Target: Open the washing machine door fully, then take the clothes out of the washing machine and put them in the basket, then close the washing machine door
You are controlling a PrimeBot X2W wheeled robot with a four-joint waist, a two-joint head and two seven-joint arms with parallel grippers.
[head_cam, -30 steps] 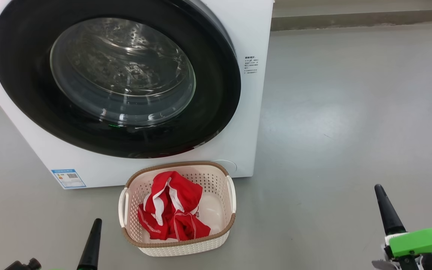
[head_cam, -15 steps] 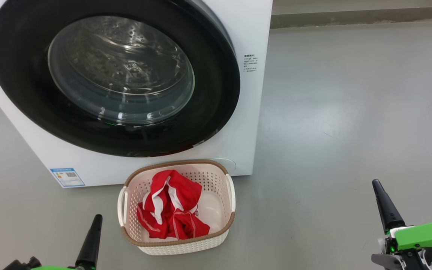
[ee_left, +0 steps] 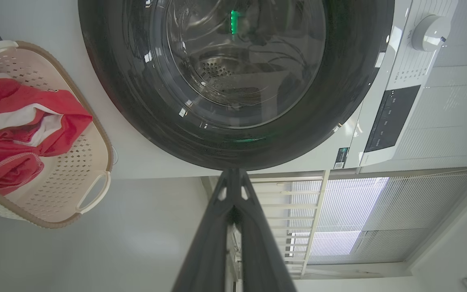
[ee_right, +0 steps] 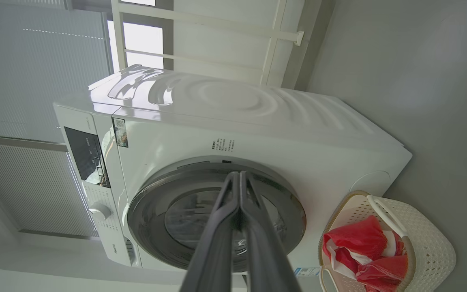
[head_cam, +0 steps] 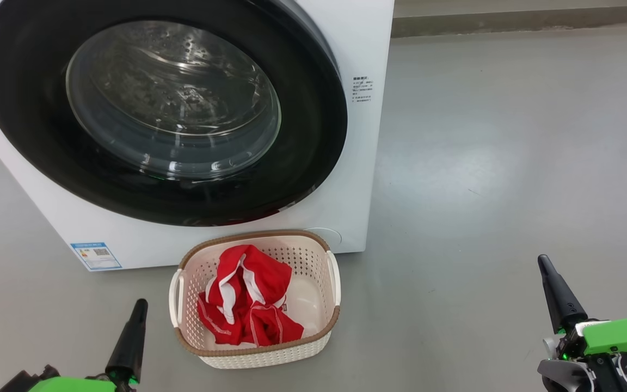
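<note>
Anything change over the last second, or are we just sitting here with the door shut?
The left claw and right claw have both crept slightly higher in the head view, the right one also drifting left. The whole picture slid a touch too: that is the camera moving. Nothing was grabbed or released; both claws are shut and empty. The washing machine door is closed as before, and the clothes lie unmoved in the basket.

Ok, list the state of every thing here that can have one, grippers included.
washing machine door: shut against the washing machine.
clothes: heaped inside the basket.
basket: upright on the floor in front of the machine, partly filled.
left gripper: shut, holding nothing.
right gripper: shut, holding nothing.
</note>
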